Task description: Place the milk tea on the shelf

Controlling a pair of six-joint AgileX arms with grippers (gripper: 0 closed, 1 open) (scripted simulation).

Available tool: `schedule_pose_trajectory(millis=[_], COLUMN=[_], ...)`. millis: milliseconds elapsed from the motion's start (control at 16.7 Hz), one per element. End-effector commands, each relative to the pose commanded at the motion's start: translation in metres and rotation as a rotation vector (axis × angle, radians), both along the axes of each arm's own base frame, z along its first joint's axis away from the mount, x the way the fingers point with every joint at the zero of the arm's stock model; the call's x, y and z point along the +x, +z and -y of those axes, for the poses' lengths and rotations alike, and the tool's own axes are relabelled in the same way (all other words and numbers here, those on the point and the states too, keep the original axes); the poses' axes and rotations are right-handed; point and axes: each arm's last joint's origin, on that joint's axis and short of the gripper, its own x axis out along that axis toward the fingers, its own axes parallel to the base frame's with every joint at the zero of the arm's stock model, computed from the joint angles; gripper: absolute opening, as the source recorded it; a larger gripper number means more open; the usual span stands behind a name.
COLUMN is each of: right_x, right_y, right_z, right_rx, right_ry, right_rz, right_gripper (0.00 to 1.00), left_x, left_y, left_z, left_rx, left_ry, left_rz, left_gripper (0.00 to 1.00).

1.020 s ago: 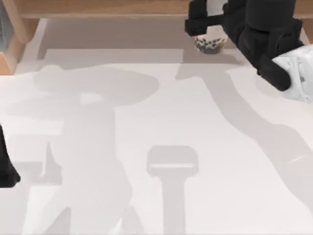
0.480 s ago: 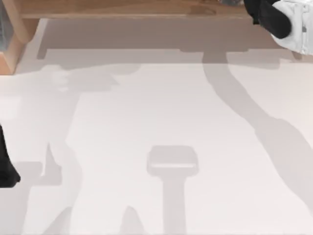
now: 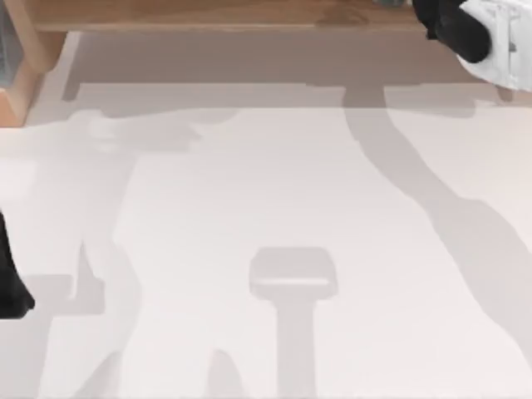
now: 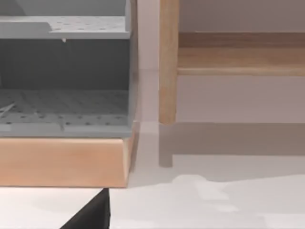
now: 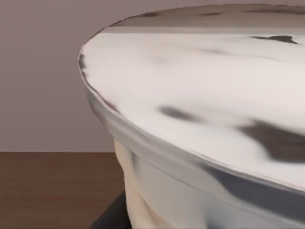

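Note:
The milk tea point(image 5: 200, 109) looms very close in the right wrist view, its pale lid and clear wall above a brown wooden surface point(image 5: 52, 191) of the shelf. A dark finger point(image 5: 110, 215) of my right gripper lies against the cup's lower side. In the top view my right arm point(image 3: 474, 25) reaches over the shelf plank point(image 3: 208, 15) at the far right, and the cup is hidden there. My left arm point(image 3: 8, 283) stays parked at the table's left edge.
A wooden box with a grey perforated rack point(image 4: 62, 157) stands at the far left corner point(image 3: 17, 75), next to the shelf's side post point(image 4: 167, 62). The white table point(image 3: 266, 208) carries only shadows.
My right arm has carried the milk tea from the table's far edge up and back over the shelf plank, out of the top view. In the last half second it barely moved.

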Motion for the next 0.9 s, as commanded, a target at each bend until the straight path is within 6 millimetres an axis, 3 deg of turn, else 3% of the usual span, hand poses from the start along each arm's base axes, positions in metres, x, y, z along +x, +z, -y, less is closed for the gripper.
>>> schedule_pose_trajectory(millis=[900], right_x=[0.035], right_y=[-0.029], right_z=[0.002], right_rx=[-0.004], right_ry=[-0.005], right_rz=[-0.003], right_gripper=[0.00], left_x=[0.000], left_y=[0.000], left_z=[0.000], left_rx=[0.000], left_ry=[0.000], left_rz=[0.000], left_gripper=[1.00])
